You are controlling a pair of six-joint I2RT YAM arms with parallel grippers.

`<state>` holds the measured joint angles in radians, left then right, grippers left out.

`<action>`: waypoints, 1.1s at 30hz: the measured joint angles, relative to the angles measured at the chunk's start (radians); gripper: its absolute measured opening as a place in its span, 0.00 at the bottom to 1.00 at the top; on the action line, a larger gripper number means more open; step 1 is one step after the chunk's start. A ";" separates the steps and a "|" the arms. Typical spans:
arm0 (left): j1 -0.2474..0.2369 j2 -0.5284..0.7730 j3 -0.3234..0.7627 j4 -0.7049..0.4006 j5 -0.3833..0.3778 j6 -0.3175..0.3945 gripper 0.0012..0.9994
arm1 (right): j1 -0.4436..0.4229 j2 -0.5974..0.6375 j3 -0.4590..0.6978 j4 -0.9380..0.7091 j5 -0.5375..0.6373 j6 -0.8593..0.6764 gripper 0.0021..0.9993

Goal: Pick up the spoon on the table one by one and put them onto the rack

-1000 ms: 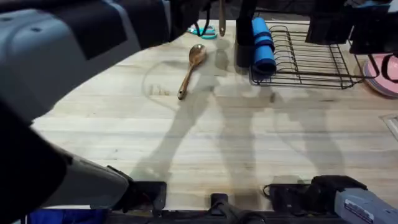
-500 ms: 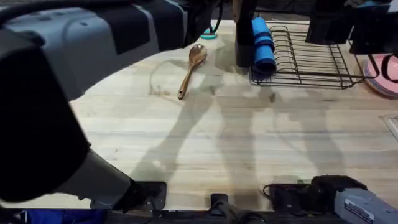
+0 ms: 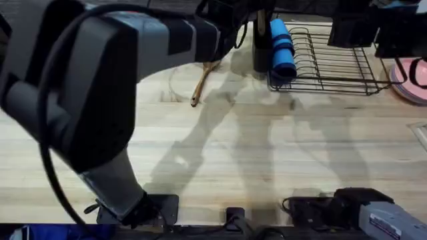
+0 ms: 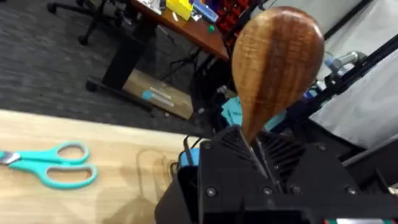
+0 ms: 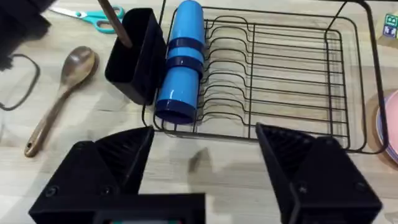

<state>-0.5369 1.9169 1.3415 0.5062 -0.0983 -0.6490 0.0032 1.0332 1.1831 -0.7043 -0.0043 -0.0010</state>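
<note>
The left gripper (image 4: pixel 264 165) has its jaws shut on the handle of one wooden spoon (image 4: pixel 277 62), bowl pointing up, so the handle end can go down first into the black utensil cup (image 5: pixel 135 53) at the end of the rack (image 5: pixel 292 81). From the right wrist view, a brown handle tip (image 5: pixel 115 22) already slants into the cup's mouth. The left arm (image 3: pixel 100 87) reaches high and far forward across the bench (image 3: pixel 267 153), its body large under the overhead camera. The second spoon (image 5: pixel 59 99) lies flat on the bench just beside the cup, waiting its turn. The right gripper (image 5: pixel 205 168) hovers near the rack with its jaws spread wide, holding nothing.
</note>
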 joint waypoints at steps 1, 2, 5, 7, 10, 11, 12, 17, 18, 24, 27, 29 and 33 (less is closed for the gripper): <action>0.000 0.007 0.000 -0.001 0.000 -0.001 0.04 | 0.000 0.000 0.000 0.000 0.000 0.000 1.00; 0.000 0.014 0.000 -0.001 0.000 -0.003 0.04 | 0.000 0.000 0.000 0.000 0.000 0.000 1.00; -0.002 0.026 0.000 -0.011 0.000 -0.003 0.04 | 0.000 0.000 0.000 0.000 0.000 0.000 1.00; -0.003 0.027 0.000 -0.032 0.000 -0.003 0.04 | 0.000 0.000 0.000 0.000 0.000 0.000 1.00; -0.008 0.027 0.000 -0.067 0.000 -0.003 0.04 | 0.000 0.000 0.000 0.000 0.000 0.000 1.00; -0.011 0.027 0.000 -0.078 0.000 -0.003 0.04 | 0.000 0.000 0.000 0.000 0.000 0.000 1.00; -0.014 0.027 0.000 -0.089 0.000 -0.003 0.04 | 0.000 0.000 0.000 0.000 0.000 0.000 1.00; -0.033 0.027 0.000 -0.115 0.000 -0.003 0.04 | 0.000 0.000 0.000 0.000 0.000 0.000 1.00; -0.037 0.027 0.000 -0.125 0.000 -0.003 0.04 | 0.000 0.000 0.000 0.000 0.000 0.000 1.00; -0.056 0.027 0.000 -0.220 0.001 -0.003 0.04 | 0.000 0.000 0.000 0.000 0.000 0.000 1.00; -0.060 0.027 0.000 -0.254 0.001 -0.003 0.04 | 0.000 0.000 0.000 0.000 0.000 0.000 1.00; -0.061 0.027 0.000 -0.269 0.001 -0.003 0.04 | 0.000 0.000 0.000 0.000 0.000 0.000 1.00; -0.061 0.027 0.000 -0.286 0.001 -0.003 0.05 | 0.000 0.000 0.000 0.000 0.000 0.000 1.00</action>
<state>-0.5976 1.9438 1.3415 0.2200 -0.0975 -0.6521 0.0032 1.0332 1.1831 -0.7040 -0.0041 -0.0010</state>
